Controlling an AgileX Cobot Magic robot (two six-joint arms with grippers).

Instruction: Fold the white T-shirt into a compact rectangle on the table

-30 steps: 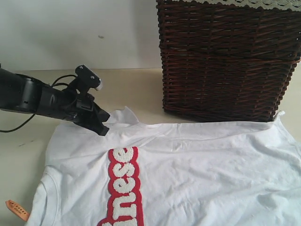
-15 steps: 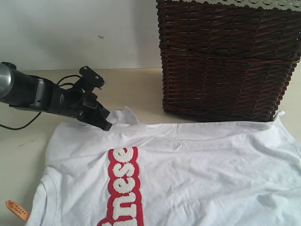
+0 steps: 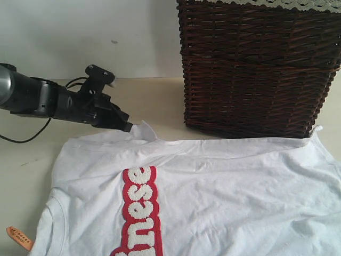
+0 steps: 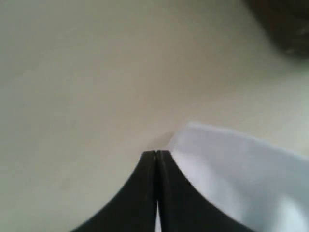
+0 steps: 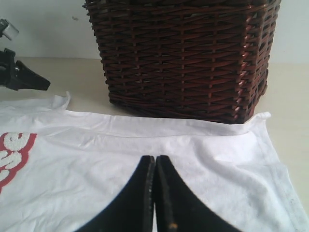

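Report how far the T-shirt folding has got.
Done: nothing visible; the T-shirt lies spread flat on the table, no fold made. In hand: the left gripper, shut, sits at the sleeve tip; whether it pinches cloth is unclear. The right gripper is shut above the T-shirt. Left: every fold.

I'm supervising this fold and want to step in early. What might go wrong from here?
The left gripper is shut at the sleeve corner of the white T-shirt, with cloth beside its tips rather than clearly between them; a lift may leave the sleeve behind.
The wicker basket stands right at the shirt's edge, so a fold there might snag or nudge it.
The right gripper is also shut and must open before grasping.
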